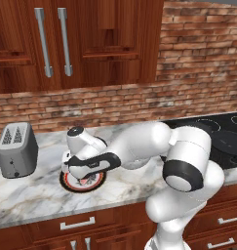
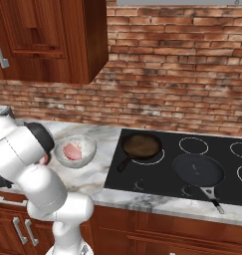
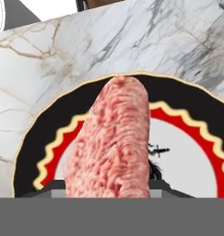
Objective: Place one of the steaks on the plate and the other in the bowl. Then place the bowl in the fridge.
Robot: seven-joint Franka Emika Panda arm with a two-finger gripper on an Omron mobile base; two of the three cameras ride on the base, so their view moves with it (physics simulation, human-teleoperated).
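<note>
**Pink steak held over plate**

Pink marbled steak (image 3: 114,143) hangs from the hand (image 3: 109,196), jaws closed on its near edge, just above the plate (image 3: 35,138) on the marble counter (image 3: 85,50). The second steak (image 2: 71,151) lies in the bowl (image 2: 87,145). Judged soft, limp and slippery; an edge grip suits it, and it will likely flop on release.

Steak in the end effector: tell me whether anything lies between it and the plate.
Nothing visible does. In the hand view the steak hangs directly over the plate, whose face below is bare. The other steak already lies in the bowl, apart from the plate.
</note>
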